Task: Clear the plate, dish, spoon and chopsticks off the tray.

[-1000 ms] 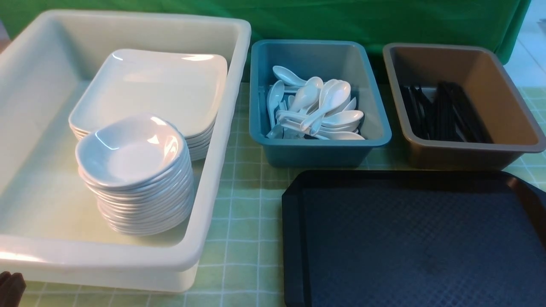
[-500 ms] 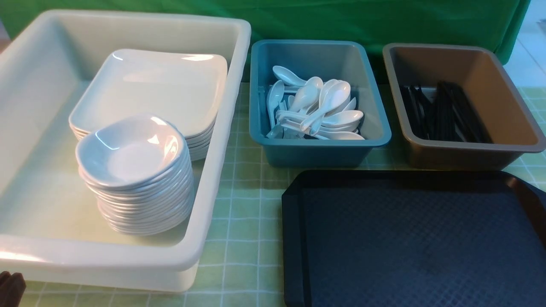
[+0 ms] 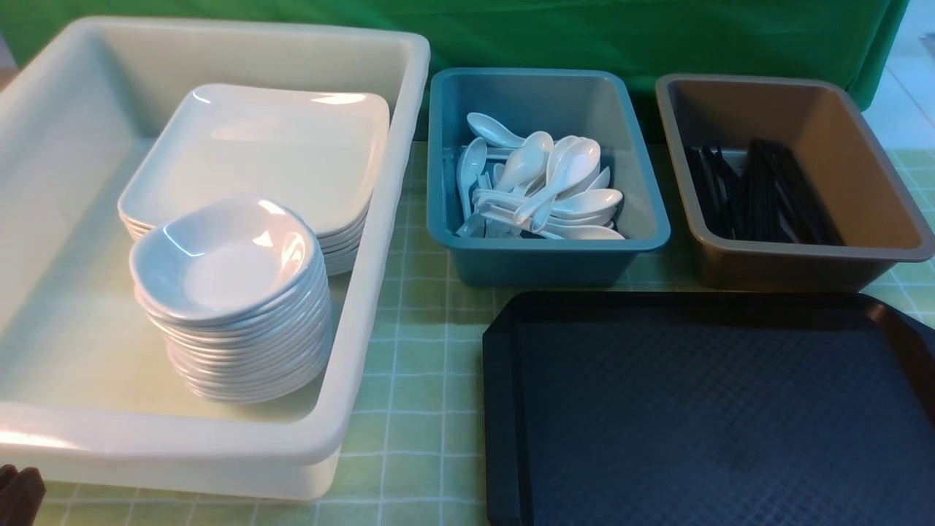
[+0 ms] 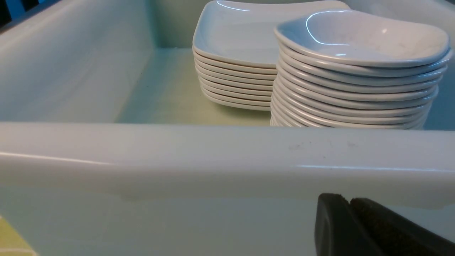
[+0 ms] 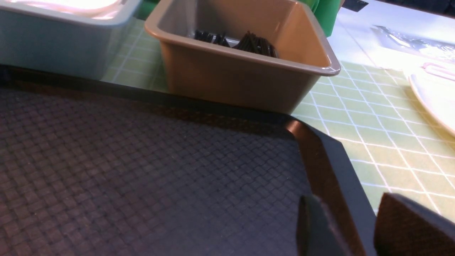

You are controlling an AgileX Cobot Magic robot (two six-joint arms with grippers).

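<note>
Your left gripper (image 4: 350, 202) sits with its fingers pressed together just outside the white tub (image 4: 227, 156); your right gripper (image 5: 355, 227) hangs with a narrow gap, empty, over the tray (image 3: 701, 409) rim. Plates (image 3: 270, 146) sit stacked in the tub, spoons (image 3: 540, 186) in the blue bin (image 3: 548, 256), chopsticks (image 3: 760, 193) in the brown bin (image 3: 789, 263).

Dark robot fingers

The left gripper (image 4: 352, 227) has two flat fingers, black with a rough, dull inner face. The right gripper (image 5: 359, 231) has two thick dark brown-black fingers (image 5: 408, 227) with blunt tips.
</note>
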